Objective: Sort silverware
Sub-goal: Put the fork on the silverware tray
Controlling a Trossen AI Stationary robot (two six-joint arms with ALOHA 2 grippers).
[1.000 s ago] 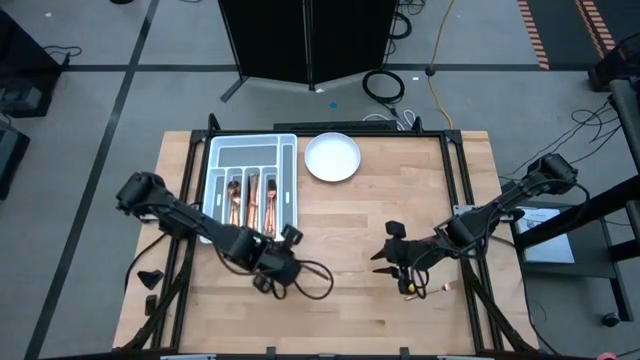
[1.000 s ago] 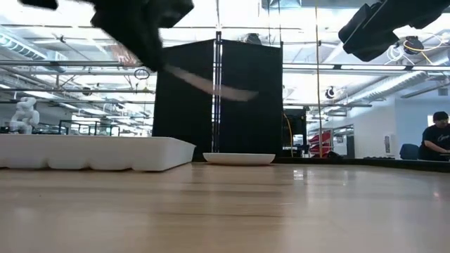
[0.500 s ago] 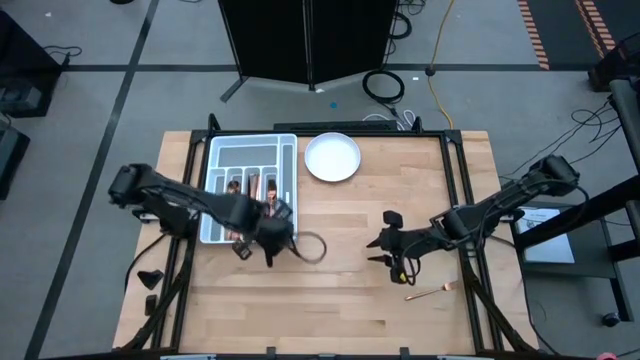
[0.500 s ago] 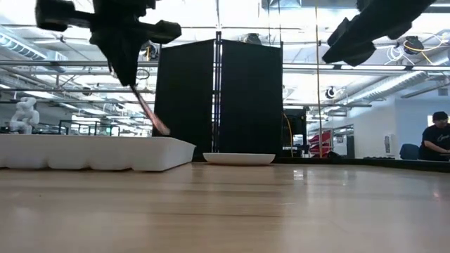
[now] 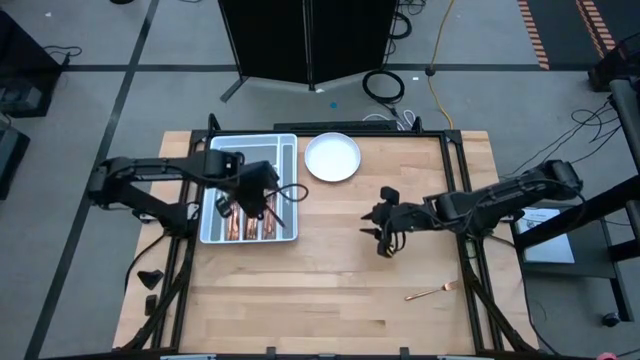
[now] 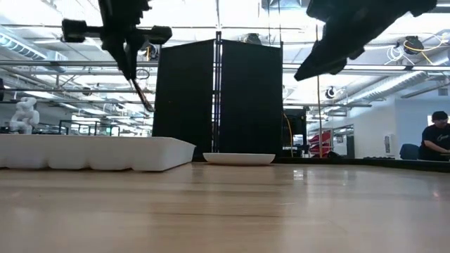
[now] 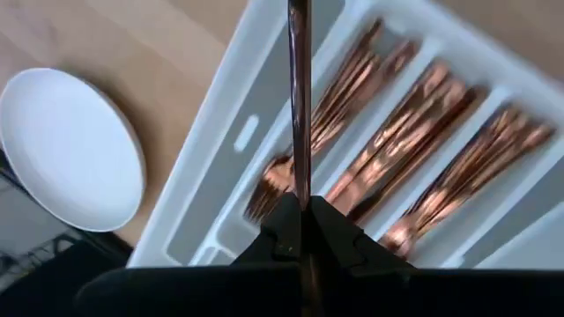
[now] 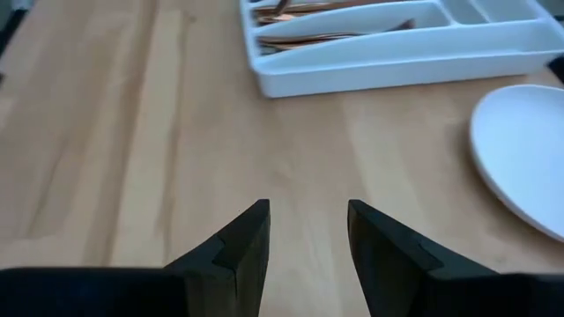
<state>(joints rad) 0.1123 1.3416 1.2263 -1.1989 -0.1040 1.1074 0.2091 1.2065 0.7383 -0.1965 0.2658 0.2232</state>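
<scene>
My left gripper (image 5: 265, 197) is shut on a slim copper piece of silverware (image 7: 299, 97) and hangs over the compartmented tray (image 5: 291, 150), clear of it. Several copper pieces (image 7: 414, 141) lie in the tray's long compartments. One copper fork (image 5: 432, 293) lies flat on the table near the front right. My right gripper (image 8: 308, 233) stands open with nothing between its fingers, above the middle of the table (image 5: 384, 240), well away from the fork. My left gripper pinches one end of the copper piece (image 7: 300, 189) between its two fingers. They point steeply down, and the piece runs on along their line past the fingertips. In the low view the piece (image 6: 143, 95) hangs slanted below the gripper, clear of the tray (image 6: 91, 152).
A white round plate (image 5: 332, 157) sits at the table's far edge, just right of the tray. Bare wood lies between the tray and the right arm and along the front edge. A dark panel stands behind the table.
My left gripper has carried the copper piece from the tray's front edge toward the table's far edge, rising and rolling, until it is over the tray; the piece, which stuck out sideways, now hangs slanted down. My right gripper has swung toward the far edge, away from the fork on the table.
</scene>
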